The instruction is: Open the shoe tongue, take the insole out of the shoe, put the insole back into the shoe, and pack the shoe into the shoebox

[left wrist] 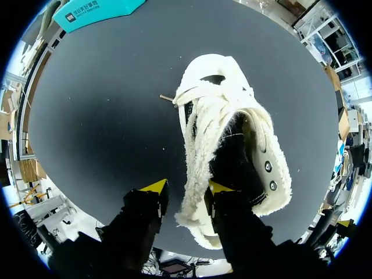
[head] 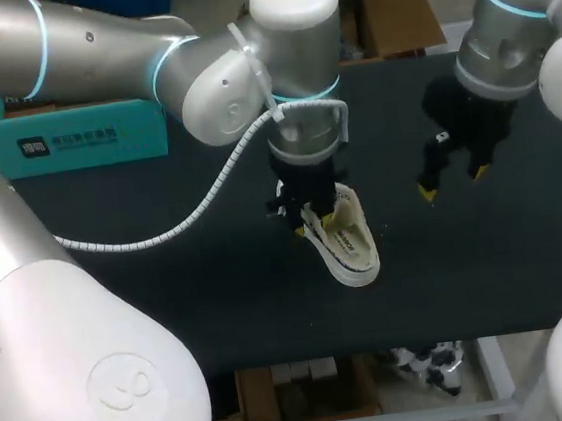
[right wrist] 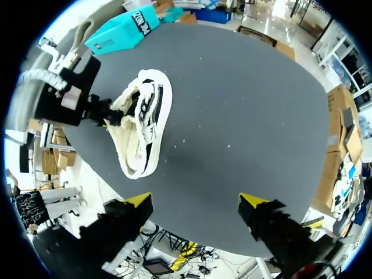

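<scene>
Fleecy shoe (head: 345, 242), left fingers (left wrist: 156, 187) straddling edge

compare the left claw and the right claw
The left claw straddles the wall of the shoe; the right claw hangs over bare table, away from it. The left claw's gap is narrow; the right claw's is wide. The left is closing and the right is open, both with yellow tips.

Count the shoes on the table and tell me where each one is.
1. The white shoe lies near the middle of the dark table, its fleecy collar at the left pincer. No second shoe shows, though my left arm hides part of the table.
</scene>
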